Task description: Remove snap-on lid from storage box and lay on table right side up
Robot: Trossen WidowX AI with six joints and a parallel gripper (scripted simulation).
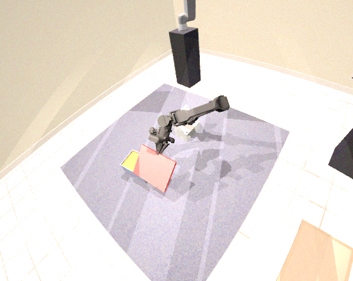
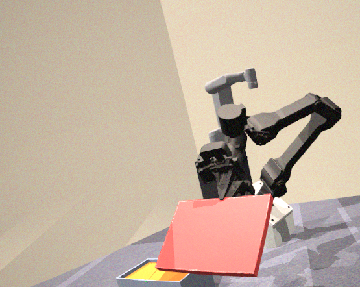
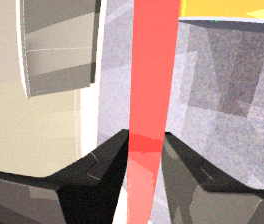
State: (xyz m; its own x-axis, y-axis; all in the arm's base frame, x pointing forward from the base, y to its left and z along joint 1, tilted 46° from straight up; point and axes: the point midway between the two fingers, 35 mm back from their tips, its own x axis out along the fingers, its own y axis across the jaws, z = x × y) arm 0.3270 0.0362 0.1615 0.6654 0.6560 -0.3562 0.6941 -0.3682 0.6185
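Observation:
The red lid [image 1: 156,168] [image 2: 216,237] [image 3: 153,65] is off the box and hangs tilted steeply in the air, its broad face toward the top and exterior views. My gripper [image 1: 158,153] [image 2: 222,198] [image 3: 145,137] is shut on the lid's upper edge. The grey storage box [image 1: 129,171] [image 2: 148,284] [image 3: 228,19] stands open, with a yellow-orange inside. The lid hides the box's right part in the top view, and the bottom of the frame cuts the box off in the exterior view. Only a corner of the box shows in the wrist view.
The arm's white base block [image 1: 186,131] [image 2: 279,215] stands behind the lid, on the grey-violet table top [image 1: 142,222]. A black pedestal [image 1: 187,57] with a grey arm stands beyond the far edge. Another black block [image 1: 350,156] is at the right in the top view.

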